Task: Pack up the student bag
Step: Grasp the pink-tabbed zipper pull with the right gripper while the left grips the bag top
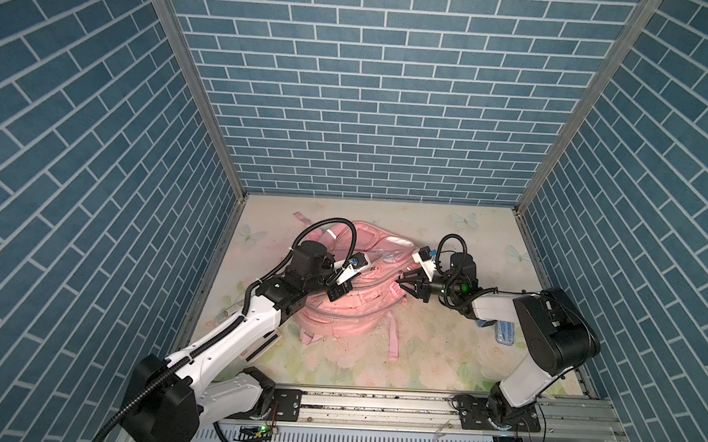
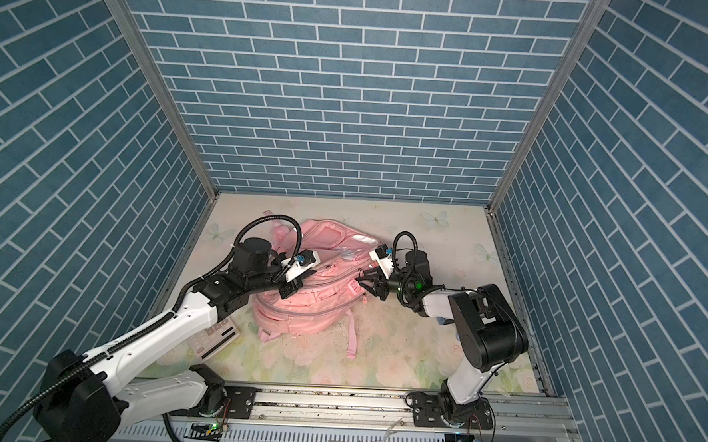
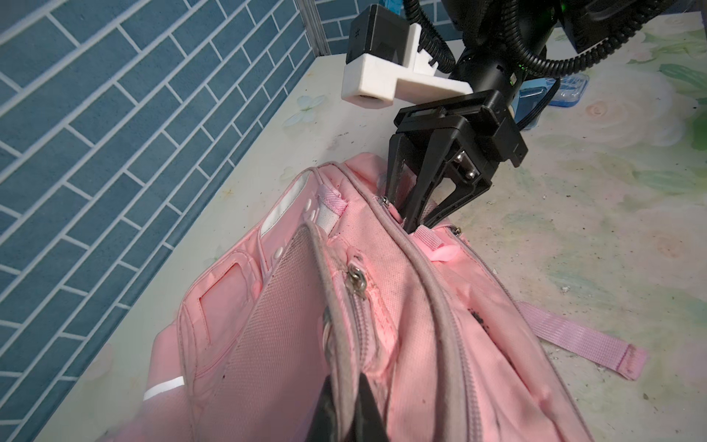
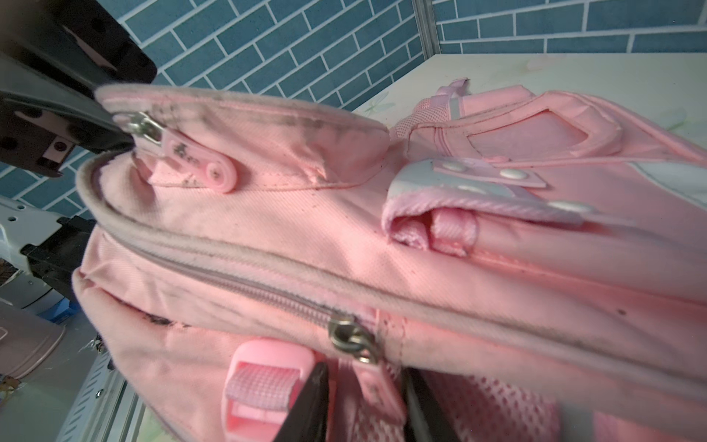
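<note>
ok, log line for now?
student bag: on table; left end effector: shut on the bag; right end effector: around zip pull, grip unclear

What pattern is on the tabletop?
Pale floral print: pink roses, green leaves, butterflies, on the tabletop under the soft pink fabric backpack. Best in a top view.

Worktop [image 1: 378,356]: pale floral print w/ butterflies, gritty dirt specks mid. Blue-brick walls [image 1: 371,106] on 3 sides. Clear blue plastic case [image 1: 506,334] flat nr right edge. Keypad gadget, prob calculator [image 2: 215,333], flat nr left edge. Metal rail [image 1: 376,406] along front.
</note>
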Tool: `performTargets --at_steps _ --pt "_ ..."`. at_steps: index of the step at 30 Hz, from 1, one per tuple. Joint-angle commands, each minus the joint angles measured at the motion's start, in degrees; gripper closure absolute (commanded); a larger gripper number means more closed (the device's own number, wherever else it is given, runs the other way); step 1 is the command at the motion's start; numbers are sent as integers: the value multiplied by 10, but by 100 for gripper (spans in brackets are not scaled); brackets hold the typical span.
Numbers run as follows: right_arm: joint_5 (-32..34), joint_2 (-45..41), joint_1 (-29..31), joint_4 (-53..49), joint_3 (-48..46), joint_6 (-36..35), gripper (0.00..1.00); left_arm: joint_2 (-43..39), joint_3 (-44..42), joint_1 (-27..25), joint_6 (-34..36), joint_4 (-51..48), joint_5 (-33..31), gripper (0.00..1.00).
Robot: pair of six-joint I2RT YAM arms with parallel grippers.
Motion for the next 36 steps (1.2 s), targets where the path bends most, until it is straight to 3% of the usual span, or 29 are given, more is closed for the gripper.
performTargets --at_steps 1,6,16,22,26,30,36 --pt "-36 -3 1 35 3 4 74 -10 10 5 -7 114 31 100" --pt "-32 -14 1 63 -16 18 83 -3 11 11 -14 113 27 100" --pt "20 -41 0 77 -41 23 90 3 9 12 -21 106 14 100" --pt "101 -79 0 -46 -13 -3 100 -4 -1 8 -55 110 -19 100" --pt "167 -124 5 -176 17 -50 100 -12 -17 -33 -103 123 -105 100" --pt "236 -166 63 -293 51 -130 100 10 -21 -46 -148 149 -159 100" --pt "241 -200 112 -257 32 -76 100 43 6 -63 -187 159 -207 100"
